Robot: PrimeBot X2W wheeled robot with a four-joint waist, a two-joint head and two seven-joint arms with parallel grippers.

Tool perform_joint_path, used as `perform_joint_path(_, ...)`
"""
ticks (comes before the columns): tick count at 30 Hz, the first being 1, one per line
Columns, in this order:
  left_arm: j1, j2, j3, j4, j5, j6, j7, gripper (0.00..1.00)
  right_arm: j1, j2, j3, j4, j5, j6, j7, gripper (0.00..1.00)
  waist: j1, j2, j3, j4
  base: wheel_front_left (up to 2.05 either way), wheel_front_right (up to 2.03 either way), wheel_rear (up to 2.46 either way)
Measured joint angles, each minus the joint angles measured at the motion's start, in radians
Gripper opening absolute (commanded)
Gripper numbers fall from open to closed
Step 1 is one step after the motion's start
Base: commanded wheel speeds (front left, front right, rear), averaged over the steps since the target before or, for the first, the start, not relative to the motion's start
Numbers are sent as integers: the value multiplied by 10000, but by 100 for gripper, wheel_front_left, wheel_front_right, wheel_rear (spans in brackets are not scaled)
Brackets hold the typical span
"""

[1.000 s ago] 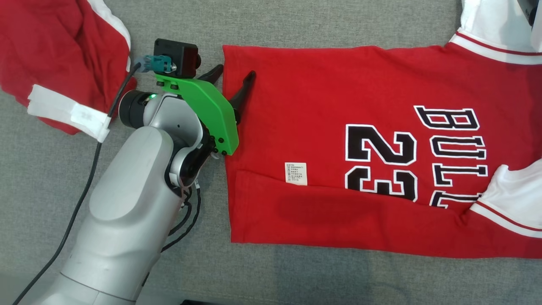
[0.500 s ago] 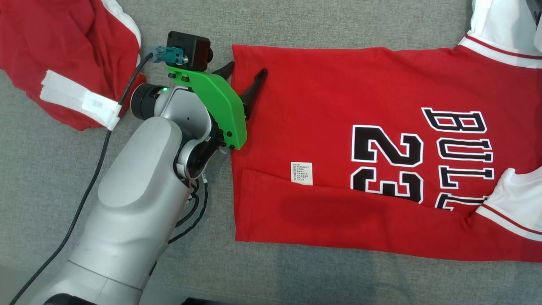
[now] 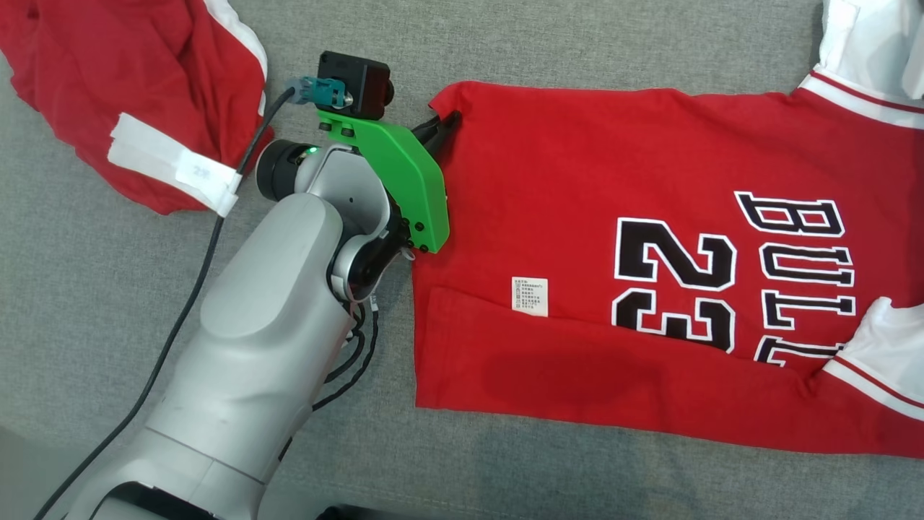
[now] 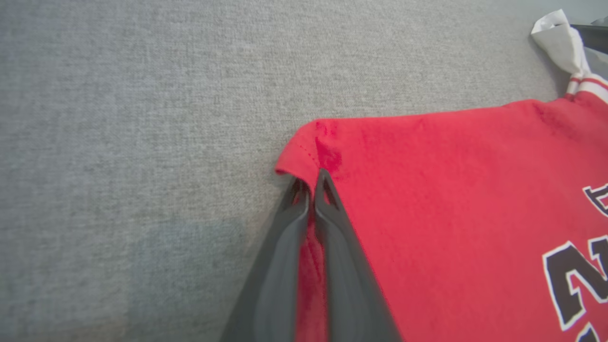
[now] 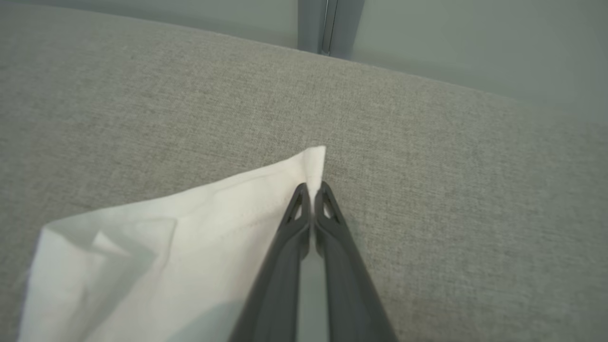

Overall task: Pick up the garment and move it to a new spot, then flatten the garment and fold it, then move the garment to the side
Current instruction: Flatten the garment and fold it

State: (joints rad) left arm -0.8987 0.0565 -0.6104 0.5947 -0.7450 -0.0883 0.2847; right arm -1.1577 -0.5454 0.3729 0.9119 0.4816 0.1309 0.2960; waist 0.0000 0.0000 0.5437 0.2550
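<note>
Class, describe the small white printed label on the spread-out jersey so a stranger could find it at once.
On the grey fabric surface, find the red jersey spread flat, marked 23. Just left of that number sits the small white label. It is a neat printed rectangle, unlike the crumpled white strip on the bunched red garment farther left.

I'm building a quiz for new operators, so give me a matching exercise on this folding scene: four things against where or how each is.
1. left gripper
2. right gripper
3. printed label
4. second red garment

A. crumpled, left of the jersey
B. shut on white cloth corner
C. shut on red hem corner
D. on the jersey beside the 23

Pairs: 1-C, 2-B, 3-D, 4-A
</note>
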Motion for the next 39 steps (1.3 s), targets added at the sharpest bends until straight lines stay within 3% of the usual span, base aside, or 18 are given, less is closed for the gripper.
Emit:
perform_joint_path(9, -191, -15, 102, 176, -199, -46, -842, 0, -210, 236, 407, -897, 723, 0, -861, 0, 0, 0, 3, -191, 0, 0, 0)
perform_joint_path(17, 389, 562, 408, -456, -280, -84, -1712, 0, 410, -773, 688, -2596, 2382, 0, -1672, 0, 0, 0, -184, -648, 0, 0, 0)
perform_joint_path(22, 1360, 1070, 629, -1473, -431, -67, -2073, 0, 1893, -1676, 851, -4197, 3417, -2, -2290, 0, 0, 0, -422, -909, 0, 0, 0)
perform_joint_path(29, 3554, 1843, 976, -3177, -711, 439, -2541, 0, 4817, -2420, 527, -6161, 4546, -2, -3382, 0, 0, 0, -1117, -1213, 0, 0, 0)
perform_joint_path(39, 6221, 2621, 1252, -5450, -961, 1287, -2769, 0, 8902, -2452, -1172, -8136, 5014, -4, -4362, 0, -1, 0, -2112, -1942, 0, 0, 0)
